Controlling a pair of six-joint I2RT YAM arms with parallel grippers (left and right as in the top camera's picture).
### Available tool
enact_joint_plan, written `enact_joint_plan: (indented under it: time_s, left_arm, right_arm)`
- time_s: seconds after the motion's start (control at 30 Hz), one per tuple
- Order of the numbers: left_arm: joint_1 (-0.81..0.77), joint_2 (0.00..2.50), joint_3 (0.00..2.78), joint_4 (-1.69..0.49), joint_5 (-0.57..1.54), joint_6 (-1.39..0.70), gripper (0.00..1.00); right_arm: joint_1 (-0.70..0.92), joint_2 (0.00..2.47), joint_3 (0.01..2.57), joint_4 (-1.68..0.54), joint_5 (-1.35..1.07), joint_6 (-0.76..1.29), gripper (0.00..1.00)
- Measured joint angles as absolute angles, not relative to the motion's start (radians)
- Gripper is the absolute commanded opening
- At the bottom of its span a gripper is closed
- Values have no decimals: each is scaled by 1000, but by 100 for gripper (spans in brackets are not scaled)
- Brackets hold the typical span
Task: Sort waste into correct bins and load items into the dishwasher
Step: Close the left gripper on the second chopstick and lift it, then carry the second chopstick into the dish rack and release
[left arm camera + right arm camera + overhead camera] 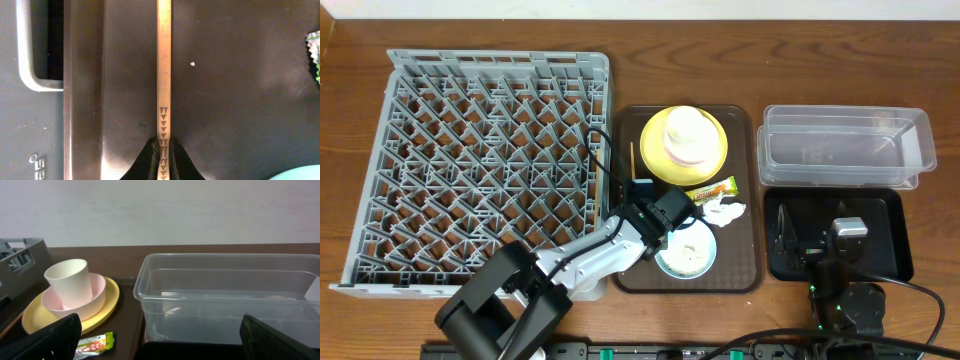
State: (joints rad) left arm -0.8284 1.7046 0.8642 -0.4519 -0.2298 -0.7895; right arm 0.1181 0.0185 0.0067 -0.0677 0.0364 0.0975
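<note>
The wooden chopsticks point(163, 75) (seen as one thin strip with triangle marks) run along the brown serving tray point(240, 100) left of the yellow plate point(655, 135), near end pinched in the closed left gripper point(163, 149), while the right gripper point(160, 340) hangs wide open before the clear tub point(225, 295).

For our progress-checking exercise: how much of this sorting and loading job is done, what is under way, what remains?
Done: nothing; the rack, clear tub and black tray show no items. In hand: the left tool is shut on a chopstick. Left: plate, cup, blue bowl, wrapper and tissue sit on the serving tray; the right tool hangs open.
</note>
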Motion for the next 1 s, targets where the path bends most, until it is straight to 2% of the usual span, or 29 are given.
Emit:
enact_joint_plan:
  time_s: [0.47,0.8,1.0]
  left_arm:
    - [-828,1664,867,-519,-216,-772,7]
    - [-820,1301,872,-556,-308,-648,7]
    - [-749,1222,872,-628,-426,-534,8]
  right_arm:
    - [118,19,7,-68,36,97,99]
    - [118,19,7,-68,36,97,99]
    - [118,19,7,-68,36,97,99]
